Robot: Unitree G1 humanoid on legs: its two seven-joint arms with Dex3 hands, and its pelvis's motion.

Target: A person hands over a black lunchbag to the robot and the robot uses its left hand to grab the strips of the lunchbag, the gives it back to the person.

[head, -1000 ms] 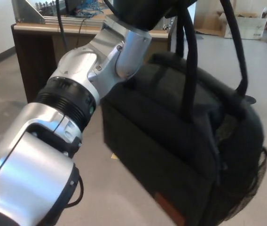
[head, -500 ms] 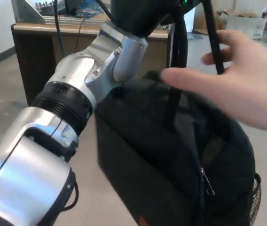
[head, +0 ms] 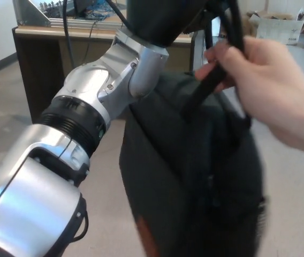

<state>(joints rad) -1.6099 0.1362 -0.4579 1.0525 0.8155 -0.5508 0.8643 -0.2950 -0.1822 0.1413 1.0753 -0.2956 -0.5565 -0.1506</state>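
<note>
While the person's hand (head: 270, 80) grips the straps (head: 216, 80) at upper right, the bag (head: 195, 176) hangs centre, blurred. Left hand (head: 165, 16) sits at the top edge; its fingers cannot be told. Release should wait until the person bears the weight.

A person's hand (head: 267, 80) grips the straps (head: 216, 69) of the black lunchbag (head: 195, 176) hanging beside the robot's left arm (head: 82, 123).

No readable text, label or number shows anywhere. The lunchbag (head: 195, 176) bears a small orange tag — blurred, nothing legible on it.
</note>
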